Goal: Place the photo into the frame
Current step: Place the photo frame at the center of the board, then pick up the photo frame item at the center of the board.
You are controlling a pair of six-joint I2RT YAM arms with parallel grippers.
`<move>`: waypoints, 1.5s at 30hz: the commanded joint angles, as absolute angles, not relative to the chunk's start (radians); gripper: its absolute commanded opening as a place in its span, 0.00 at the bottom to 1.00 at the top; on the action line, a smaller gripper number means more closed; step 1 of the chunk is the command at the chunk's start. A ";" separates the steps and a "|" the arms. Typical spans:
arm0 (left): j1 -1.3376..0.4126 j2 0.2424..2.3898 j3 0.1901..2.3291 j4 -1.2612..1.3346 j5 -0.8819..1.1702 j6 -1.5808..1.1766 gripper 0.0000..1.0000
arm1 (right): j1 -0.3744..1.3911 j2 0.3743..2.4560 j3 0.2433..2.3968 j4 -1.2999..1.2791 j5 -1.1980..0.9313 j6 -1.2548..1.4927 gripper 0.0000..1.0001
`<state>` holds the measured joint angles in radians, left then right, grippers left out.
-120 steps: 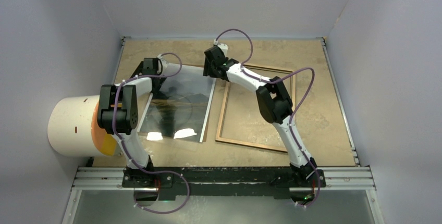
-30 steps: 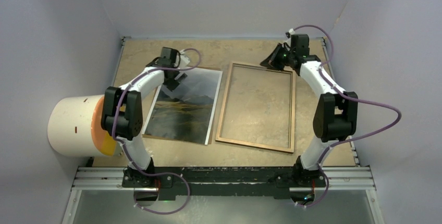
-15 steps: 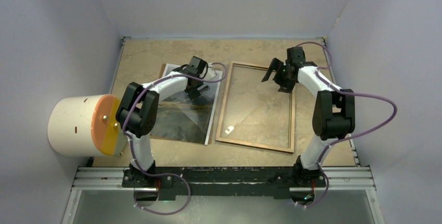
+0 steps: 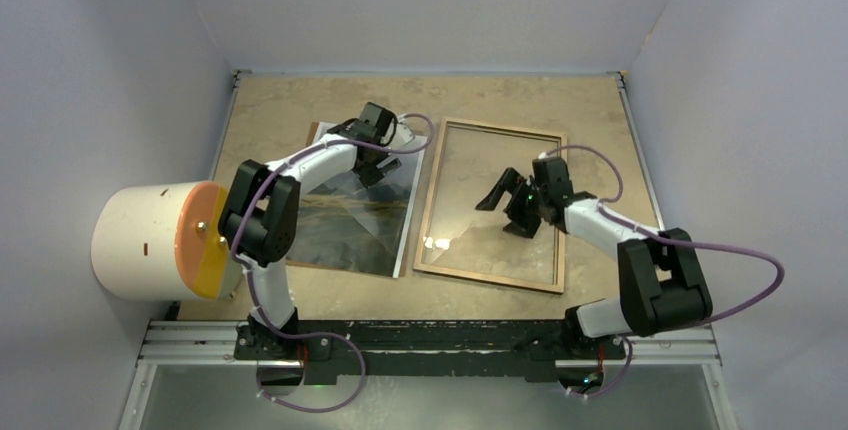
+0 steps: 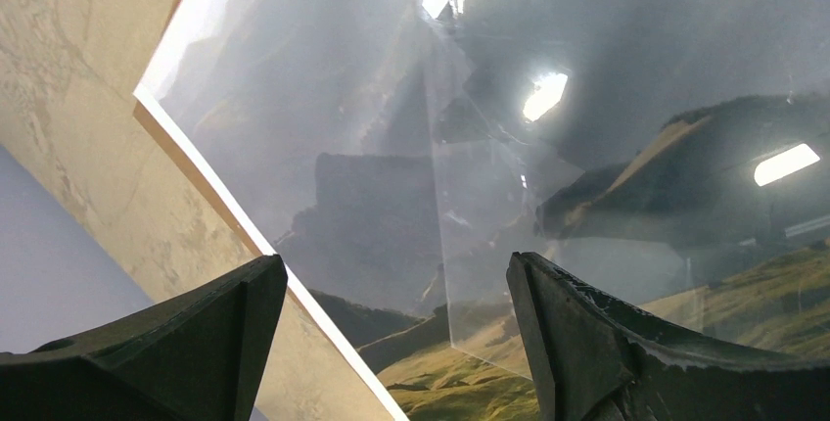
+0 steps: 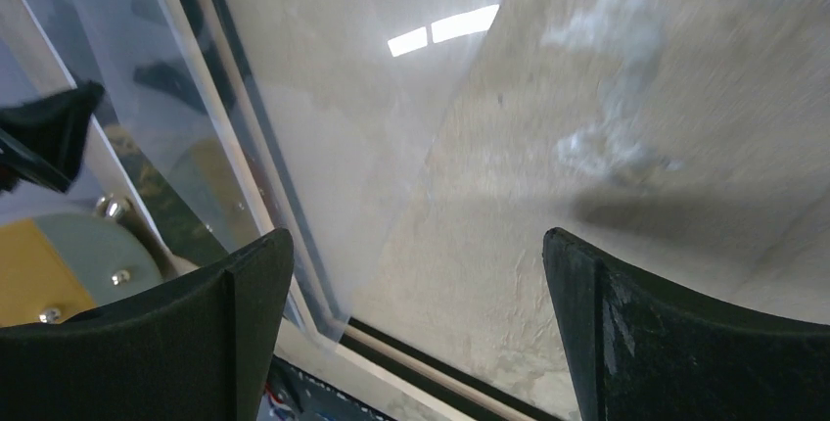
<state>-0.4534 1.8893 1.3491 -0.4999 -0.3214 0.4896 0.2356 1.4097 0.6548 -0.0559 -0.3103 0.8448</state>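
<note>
scene: tan mottled surface (image 4: 290, 100), grey walls round it
photo (image 4: 345, 235): face up, flat, left of centre; mountains and green hills show, white edge along its right side
photo support: lies on a brown backing board (image 4: 313, 130); thin brown strip shows past the far-left edge, also seen in the left wrist view (image 5: 186, 162)
frame (image 4: 465, 225): flat on the surface, right of the photo, just beside it; long sides roughly parallel to the photo's
frame inside: only the clear pane, glare spot near its lower-left corner, surface visible through it
photo vs frame: photo is outside the frame
left gripper (image 4: 372, 172): over the photo's far end; jaws apart, nothing between them
left wrist view: gripper (image 5: 391, 274) has glossy print below both tips; contact cannot be told
right gripper (image 4: 503, 212): over the middle of the frame's pane; jaws spread wide, holding nothing
right wrist view: gripper (image 6: 416, 245) has pane and frame rail below it
other: white cylinder (image 4: 140, 240) with an orange end face, at the left edge
</note>
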 commanded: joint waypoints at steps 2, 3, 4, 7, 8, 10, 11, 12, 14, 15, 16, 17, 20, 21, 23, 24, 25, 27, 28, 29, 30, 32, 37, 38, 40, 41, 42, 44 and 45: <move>-0.387 1.859 1.434 -0.502 -0.331 0.476 0.89 | 0.278 1.327 0.470 0.285 -0.304 1.060 0.99; -0.371 1.868 1.445 -0.499 -0.332 0.475 0.89 | 0.288 1.330 0.458 0.316 -0.293 1.074 0.99; -0.356 1.881 1.460 -0.497 -0.337 0.471 0.89 | 0.300 1.335 0.447 0.351 -0.282 1.090 0.99; -0.318 1.926 1.487 -0.478 -0.372 0.457 0.89 | 0.338 1.359 0.407 0.503 -0.227 1.137 0.99; -0.315 1.939 1.487 -0.473 -0.384 0.455 0.89 | 0.349 1.379 0.407 0.530 -0.214 1.155 0.99; -0.314 1.958 1.482 -0.469 -0.392 0.449 0.89 | 0.367 1.431 0.418 0.567 -0.203 1.172 0.99; -0.314 1.963 1.473 -0.468 -0.393 0.444 0.89 | 0.382 1.454 0.419 0.582 -0.192 1.187 0.97; -0.314 1.961 1.466 -0.468 -0.389 0.442 0.89 | 0.390 1.475 0.416 0.606 -0.183 1.206 0.95; -0.314 1.954 1.451 -0.464 -0.382 0.439 0.89 | 0.406 1.520 0.398 0.682 -0.167 1.246 0.90; -0.314 1.950 1.446 -0.466 -0.381 0.440 0.89 | 0.412 1.543 0.392 0.737 -0.160 1.263 0.89; -0.314 1.947 1.444 -0.470 -0.379 0.440 0.89 | 0.418 1.570 0.385 0.795 -0.157 1.284 0.88; -0.314 1.944 1.441 -0.473 -0.379 0.442 0.89 | 0.424 1.598 0.378 0.854 -0.155 1.302 0.87; -0.314 1.930 1.426 -0.477 -0.376 0.452 0.89 | 0.438 1.678 0.362 1.049 -0.149 1.346 0.81; -0.314 1.927 1.422 -0.477 -0.375 0.455 0.89 | 0.439 1.710 0.364 1.103 -0.160 1.364 0.78; -0.314 1.928 1.414 -0.475 -0.381 0.460 0.89 | 0.440 1.771 0.368 1.219 -0.181 1.387 0.65; -0.314 1.928 1.409 -0.472 -0.386 0.462 0.89 | 0.442 1.784 0.368 1.262 -0.187 1.400 0.58; -0.314 1.928 1.405 -0.470 -0.388 0.466 0.89 | 0.443 1.800 0.363 1.304 -0.187 1.410 0.52; -0.314 1.925 1.404 -0.471 -0.390 0.470 0.89 | 0.443 1.805 0.359 1.353 -0.192 1.413 0.34; -0.314 1.923 1.406 -0.473 -0.391 0.470 0.89 | 0.443 1.800 0.361 1.348 -0.212 1.413 0.23; -0.314 1.919 1.410 -0.476 -0.391 0.472 0.89 | 0.439 1.785 0.365 1.342 -0.225 1.415 0.13; -0.314 1.916 1.417 -0.482 -0.391 0.472 0.89 | 0.430 1.761 0.371 1.318 -0.232 1.407 0.02; -0.314 1.907 1.437 -0.499 -0.382 0.473 0.89 | 0.404 1.685 0.399 1.215 -0.251 1.344 0.00; -0.324 1.877 1.458 -0.542 -0.346 0.469 0.89 | 0.316 1.448 0.569 0.723 -0.295 1.099 0.00; -0.335 1.867 1.451 -0.544 -0.345 0.471 0.89 | 0.285 1.413 0.617 0.580 -0.314 1.048 0.00; -0.364 1.852 1.432 -0.548 -0.343 0.468 0.89 | 0.212 1.352 0.705 0.388 -0.359 0.945 0.00; -0.382 1.845 1.422 -0.548 -0.335 0.464 0.89 | 0.180 1.330 0.753 0.283 -0.372 0.895 0.00; -0.398 1.838 1.414 -0.548 -0.318 0.453 0.89 | 0.149 1.312 0.797 0.188 -0.375 0.842 0.00; -0.432 1.831 1.405 -0.558 -0.273 0.424 0.89 | 0.095 1.289 0.870 0.032 -0.386 0.766 0.00; -0.451 1.830 1.404 -0.565 -0.254 0.408 0.89 | 0.071 1.279 0.895 -0.032 -0.385 0.743 0.00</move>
<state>-0.3779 1.8896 1.4132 -0.5415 -0.3397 0.4587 0.1585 1.3357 0.7750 0.3992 -0.3332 0.9764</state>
